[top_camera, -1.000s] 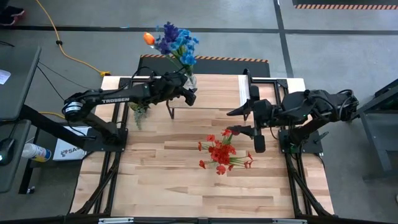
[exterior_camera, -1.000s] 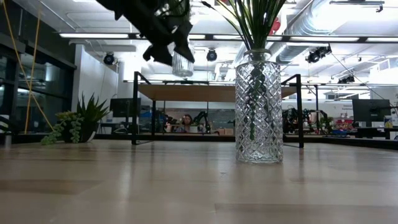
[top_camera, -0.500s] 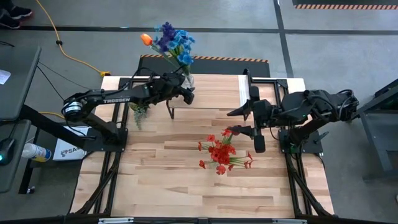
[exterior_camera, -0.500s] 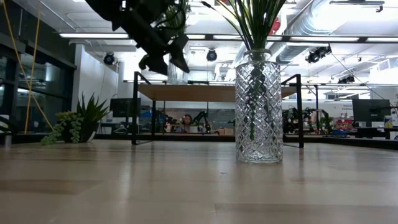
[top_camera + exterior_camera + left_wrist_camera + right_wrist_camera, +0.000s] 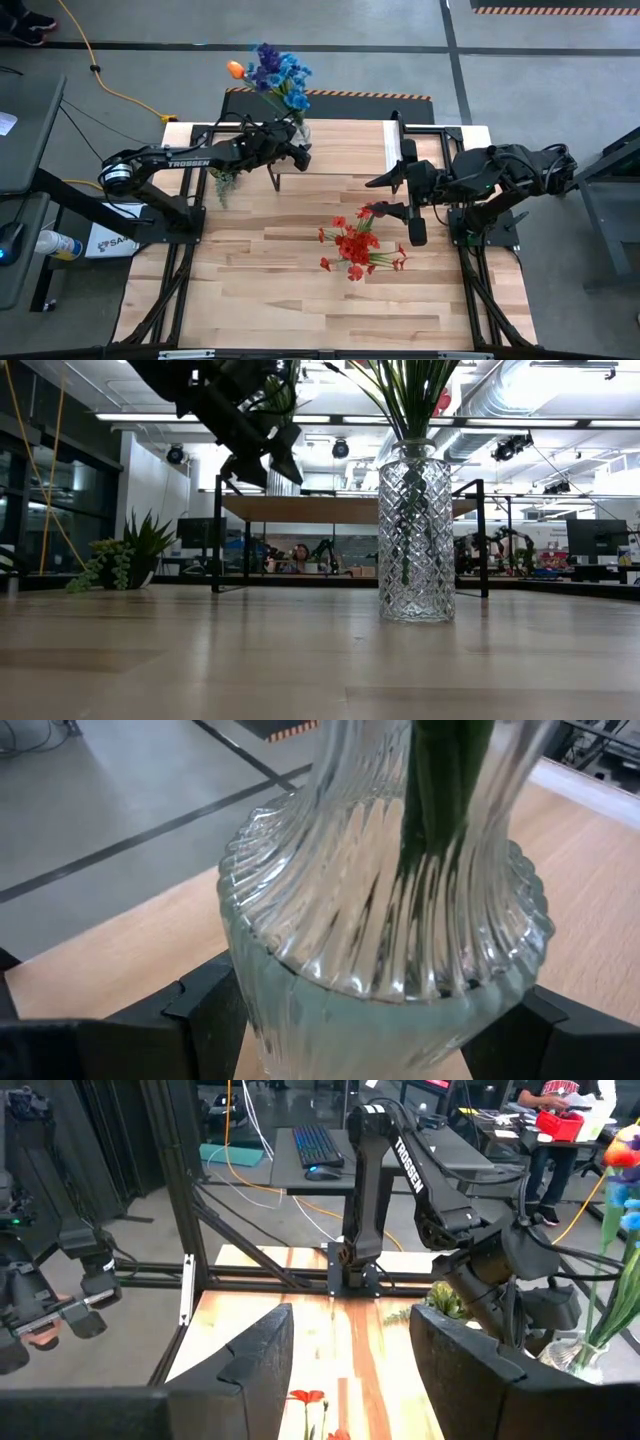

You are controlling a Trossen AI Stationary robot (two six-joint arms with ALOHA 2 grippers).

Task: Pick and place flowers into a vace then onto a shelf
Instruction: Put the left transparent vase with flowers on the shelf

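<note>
holding ribbed glass vase (image 5: 385,950) with blue and purple flowers (image 5: 278,72), left gripper (image 5: 296,152) jaws wide around its body, above shelf (image 5: 340,148). keep vase upright, lower slow, set flat on board. right gripper (image 5: 395,195) waits half open, empty, near red flowers (image 5: 355,245).

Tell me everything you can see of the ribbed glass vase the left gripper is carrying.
The ribbed vase is clear glass with vertical flutes, a wide round body and a narrow neck. Green stems run down inside it, topped by blue, purple and one orange bloom. The left gripper is wide open around the vase, a dark finger on each side, holding it in the air above the shelf at the table's far edge.
</note>
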